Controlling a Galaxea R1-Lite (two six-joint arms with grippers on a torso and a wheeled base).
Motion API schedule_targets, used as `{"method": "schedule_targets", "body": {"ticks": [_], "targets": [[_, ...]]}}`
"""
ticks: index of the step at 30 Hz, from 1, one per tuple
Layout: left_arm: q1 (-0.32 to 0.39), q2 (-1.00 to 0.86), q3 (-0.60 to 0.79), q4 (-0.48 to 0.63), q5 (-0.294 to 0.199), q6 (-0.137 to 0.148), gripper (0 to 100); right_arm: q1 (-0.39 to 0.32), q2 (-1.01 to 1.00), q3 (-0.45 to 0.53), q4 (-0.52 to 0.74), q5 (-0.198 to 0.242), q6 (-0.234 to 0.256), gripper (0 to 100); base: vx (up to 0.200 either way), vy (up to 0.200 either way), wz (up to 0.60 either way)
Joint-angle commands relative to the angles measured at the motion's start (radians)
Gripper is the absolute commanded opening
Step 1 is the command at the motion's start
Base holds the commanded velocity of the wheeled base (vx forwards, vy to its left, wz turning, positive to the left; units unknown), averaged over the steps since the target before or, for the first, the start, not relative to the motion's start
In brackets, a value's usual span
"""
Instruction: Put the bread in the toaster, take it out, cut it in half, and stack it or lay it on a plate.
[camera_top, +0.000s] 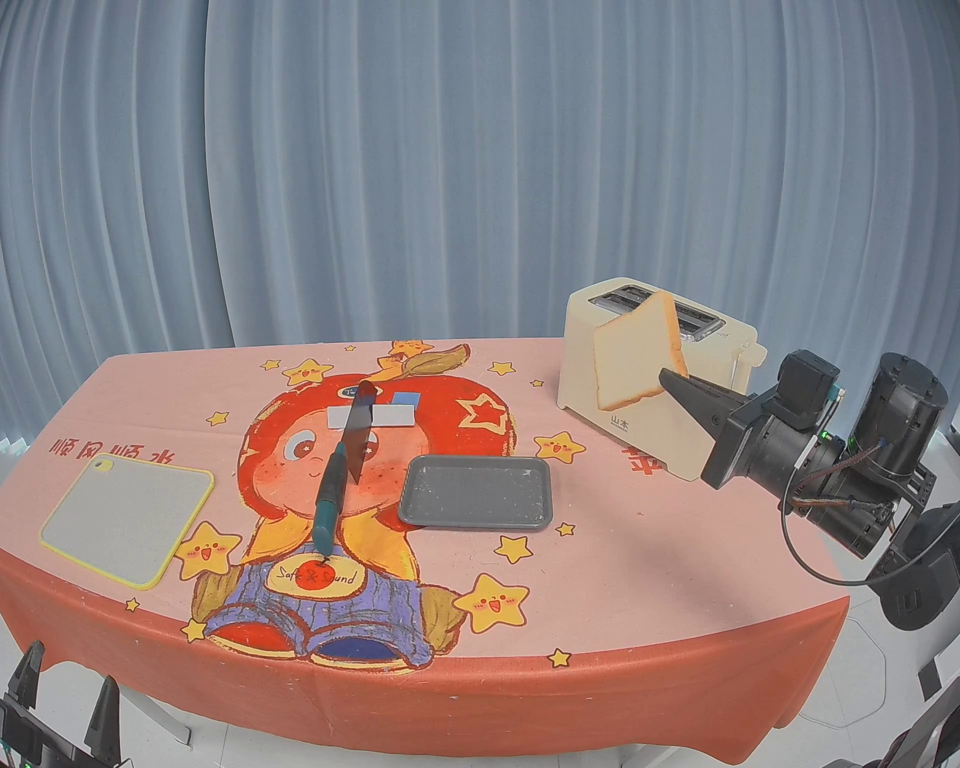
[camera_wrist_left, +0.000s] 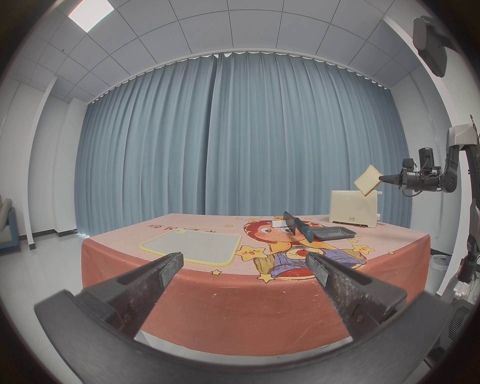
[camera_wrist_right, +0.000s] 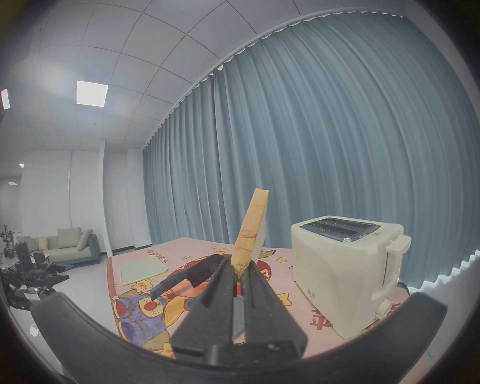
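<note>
My right gripper (camera_top: 668, 379) is shut on a slice of bread (camera_top: 637, 350) and holds it upright in the air just in front of the cream toaster (camera_top: 690, 390), which stands at the table's far right. From the wrist the bread (camera_wrist_right: 252, 227) shows edge-on between the closed fingers (camera_wrist_right: 220, 285), with the toaster (camera_wrist_right: 350, 270) close beside it. A knife (camera_top: 340, 470) with a teal handle lies at mid table, left of a grey tray (camera_top: 476, 491). My left gripper (camera_wrist_left: 245, 275) stands open off the table's front left corner, with nothing in it.
A pale cutting board (camera_top: 125, 517) with a yellow rim lies at the table's left. Two small white and blue cards (camera_top: 385, 412) lie behind the knife. A blue curtain closes off the back. The table's front edge curves round.
</note>
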Motion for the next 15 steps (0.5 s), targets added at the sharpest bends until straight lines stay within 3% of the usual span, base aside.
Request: {"method": "schedule_targets", "body": {"ticks": [1,5,15], "targets": [[0.0,0.002,0.018,-0.001,0.0,0.001,100,-0.018,0.005,-0.02,0.0,0.022,-0.008,0,0.0,0.0,0.0],[0.0,0.002,0.018,-0.001,0.0,-0.001,100,-0.027,0.004,-0.039,0.005,0.056,-0.022,0,0.0,0.0,0.0],[0.0,0.002,0.018,-0.001,0.0,-0.001,100,-0.036,-0.004,-0.091,0.077,0.079,-0.058,0,0.0,0.0,0.0]]}}
